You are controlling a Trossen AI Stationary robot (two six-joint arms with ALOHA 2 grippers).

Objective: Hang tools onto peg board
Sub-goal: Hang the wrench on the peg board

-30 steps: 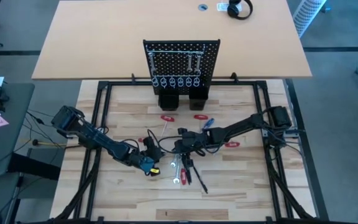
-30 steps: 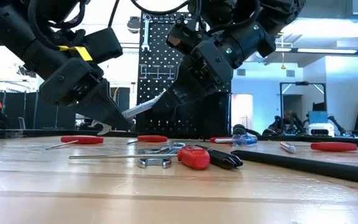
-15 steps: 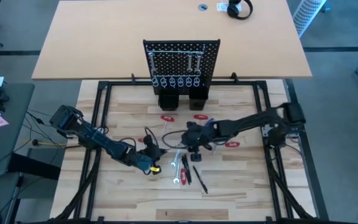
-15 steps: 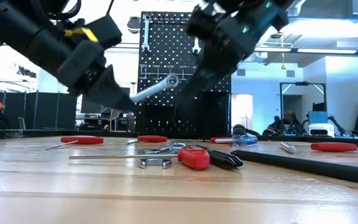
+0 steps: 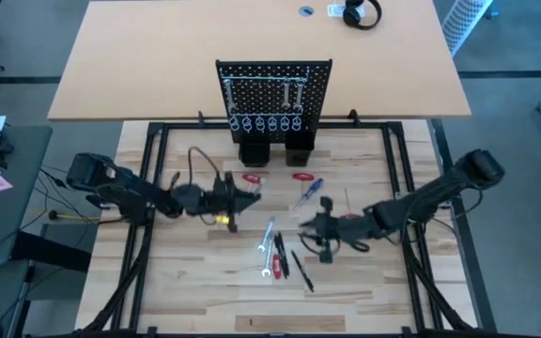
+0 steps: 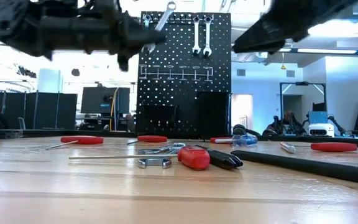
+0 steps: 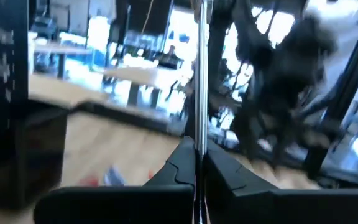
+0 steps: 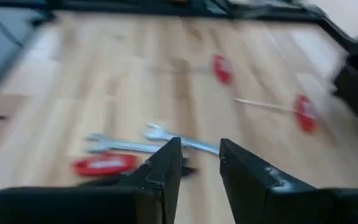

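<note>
Several tools (image 5: 278,252) scattered on wooden table (image 5: 364,291); left gripper (image 5: 242,197) clasping wrench (image 6: 161,17); right gripper (image 5: 310,228) spread.

Silver wrench (image 6: 162,17) raised before upright black peg board (image 6: 185,74), other tools (image 5: 280,255) lying loose

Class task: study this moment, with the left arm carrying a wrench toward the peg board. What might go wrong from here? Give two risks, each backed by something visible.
1. The left gripper pinches the silver wrench by only its lower end, so it might swivel or slip.
2. Three wrenches already hang on the peg board, so the carried one may knock them.
</note>
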